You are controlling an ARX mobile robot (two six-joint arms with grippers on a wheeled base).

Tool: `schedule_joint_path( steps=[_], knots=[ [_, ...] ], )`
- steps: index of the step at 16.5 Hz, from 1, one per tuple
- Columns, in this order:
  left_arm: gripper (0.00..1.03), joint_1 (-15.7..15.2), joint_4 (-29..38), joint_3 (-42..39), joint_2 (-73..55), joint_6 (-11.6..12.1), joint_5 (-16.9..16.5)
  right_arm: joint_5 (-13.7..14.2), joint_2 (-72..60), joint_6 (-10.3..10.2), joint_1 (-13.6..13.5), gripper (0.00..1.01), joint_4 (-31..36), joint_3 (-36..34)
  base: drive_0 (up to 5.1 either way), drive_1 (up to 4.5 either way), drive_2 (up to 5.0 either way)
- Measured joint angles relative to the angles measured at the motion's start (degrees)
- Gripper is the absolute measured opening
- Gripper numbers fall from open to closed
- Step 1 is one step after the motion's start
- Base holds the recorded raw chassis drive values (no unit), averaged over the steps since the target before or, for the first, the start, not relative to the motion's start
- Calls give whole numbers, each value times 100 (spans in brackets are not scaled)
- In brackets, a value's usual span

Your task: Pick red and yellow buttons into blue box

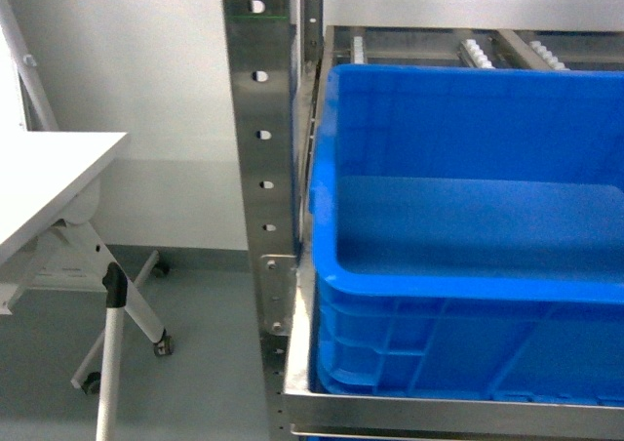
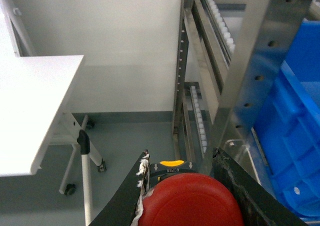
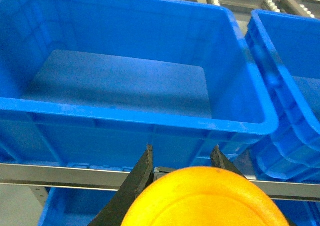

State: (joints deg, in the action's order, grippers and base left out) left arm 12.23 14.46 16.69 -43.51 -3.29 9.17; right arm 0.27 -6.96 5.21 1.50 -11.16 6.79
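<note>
The red button point(image 2: 192, 201) fills the bottom of the left wrist view, its black body pinched between the fingers of my left gripper point(image 2: 181, 156), which is shut on it, left of the rack post and outside the blue box point(image 2: 295, 136). In the right wrist view my right gripper point(image 3: 182, 153) is shut on the yellow button point(image 3: 207, 198), held in front of and below the near rim of the blue box point(image 3: 130, 86). The box point(image 1: 468, 217) looks empty inside in the head view, where neither gripper shows.
The box rests on a steel roller rack point(image 1: 263, 168) with a perforated post. A second blue crate point(image 3: 290, 76) stands to its right. A white folding table point(image 1: 49, 187) on castors stands to the left over grey floor.
</note>
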Motion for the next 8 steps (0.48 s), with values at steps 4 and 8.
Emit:
schedule_joint_path(
  steps=[4,8],
  knots=[
    [31,0,-26,0,-2,0,-2,0,0,0,0,28,13,0,507,-313,-136],
    [31,0,0,0,2,0,-2,0,0,0,0,28,15,0,492,-328,-152]
  ],
)
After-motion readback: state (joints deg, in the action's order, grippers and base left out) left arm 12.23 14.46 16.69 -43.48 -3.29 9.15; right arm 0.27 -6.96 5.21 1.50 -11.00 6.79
